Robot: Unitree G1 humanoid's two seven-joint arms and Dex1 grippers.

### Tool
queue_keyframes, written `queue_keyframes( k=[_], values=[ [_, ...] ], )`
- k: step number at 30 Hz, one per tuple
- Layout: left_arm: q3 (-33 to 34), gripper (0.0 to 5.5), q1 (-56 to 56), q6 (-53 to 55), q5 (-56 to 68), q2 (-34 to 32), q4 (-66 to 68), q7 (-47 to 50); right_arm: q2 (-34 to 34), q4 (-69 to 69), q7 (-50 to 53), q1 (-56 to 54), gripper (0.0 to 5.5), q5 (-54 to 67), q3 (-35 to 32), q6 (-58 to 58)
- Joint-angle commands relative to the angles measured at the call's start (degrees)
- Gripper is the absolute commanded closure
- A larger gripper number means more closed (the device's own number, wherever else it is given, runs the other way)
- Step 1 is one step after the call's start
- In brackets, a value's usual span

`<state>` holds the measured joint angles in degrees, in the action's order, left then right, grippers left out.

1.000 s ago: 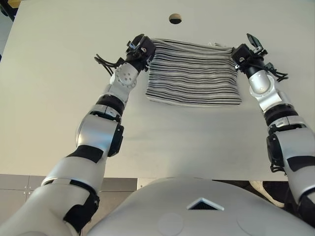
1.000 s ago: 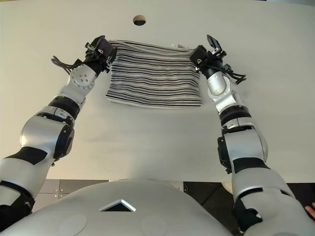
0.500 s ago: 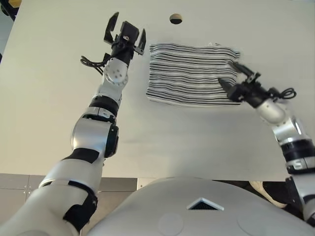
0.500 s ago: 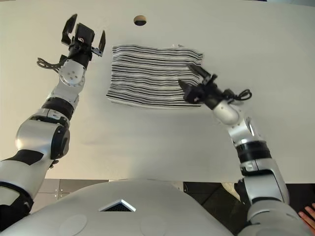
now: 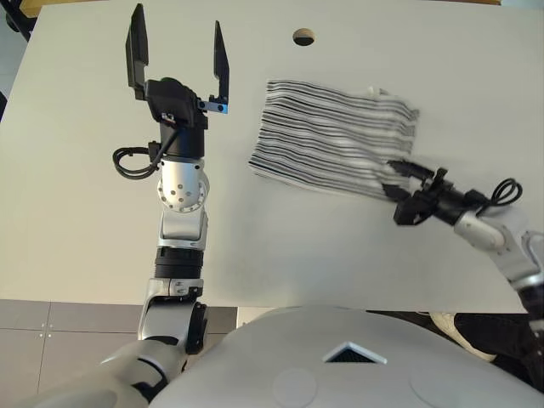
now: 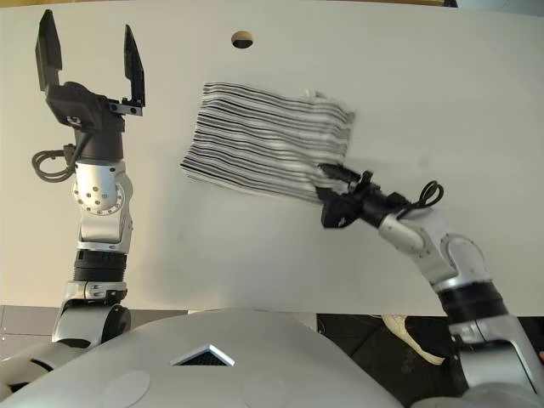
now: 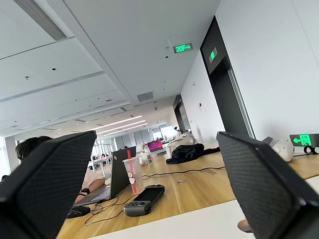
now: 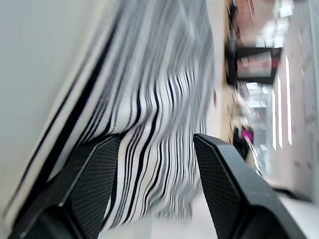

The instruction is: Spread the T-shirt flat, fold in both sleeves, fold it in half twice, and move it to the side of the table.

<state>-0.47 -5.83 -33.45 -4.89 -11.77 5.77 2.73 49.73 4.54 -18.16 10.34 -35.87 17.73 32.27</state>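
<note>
Striped black and white, the T-shirt (image 5: 327, 149) lies on the white table (image 5: 76, 170) as a compact folded rectangle, with no sleeve sticking out. From this I judge that the spreading, the sleeve folds and both half folds are done. What is left is to move it to the side of the table. It is not there yet: it sits just on my side of the cable hole (image 5: 303, 36), a little to the right of it.

Its long axis runs left to right, slightly turned, so the right end is farther from the cable hole than the left end. The stripes follow this long axis.

My right gripper (image 5: 393, 180) is at the shirt's corner farthest from the cable hole, with its fingers closed on the fabric edge. My left gripper (image 5: 177, 25) is raised to the left of the cable hole, fingers spread wide and holding nothing, well apart from the shirt.
</note>
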Motion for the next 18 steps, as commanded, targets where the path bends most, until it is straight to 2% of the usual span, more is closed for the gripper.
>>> queue_keyframes(
  k=[1,3,5,9,11,15,18],
  values=[
    [1.79,1.02,2.51,2.23,1.11,-0.27,-1.55,-0.97,1.8,11.74,-8.89,10.81,2.77,-2.63,7.84,0.66],
    [2.41,1.02,2.87,2.56,1.16,-0.16,-1.9,-0.89,-0.49,14.38,-12.33,9.79,2.77,-4.45,12.4,1.4],
    [2.5,1.02,2.55,2.29,1.0,0.21,-1.34,-0.83,-6.69,12.68,-15.12,4.49,2.77,-7.92,18.29,1.81],
    [2.42,1.02,0.47,0.86,0.63,1.0,2.71,-0.64,-19.35,6.67,-11.99,-4.6,2.77,-10.5,23.46,0.53],
    [2.49,1.02,-0.35,0.21,0.62,1.01,4.63,-0.76,-20.28,8.74,-11.36,-4.9,2.77,-7.16,22.25,0.23],
    [1.83,1.02,-1.02,-1.41,0.36,1.11,6.41,-1.47,-13.88,19.87,-11.82,-3.53,2.77,7.36,11.07,-0.07],
    [1.23,1.02,-1.95,-2.11,0.27,1.64,7.41,-2.02,-12.43,22.22,-12.56,-6.07,2.77,13.67,6.32,-0.74]
  ],
)
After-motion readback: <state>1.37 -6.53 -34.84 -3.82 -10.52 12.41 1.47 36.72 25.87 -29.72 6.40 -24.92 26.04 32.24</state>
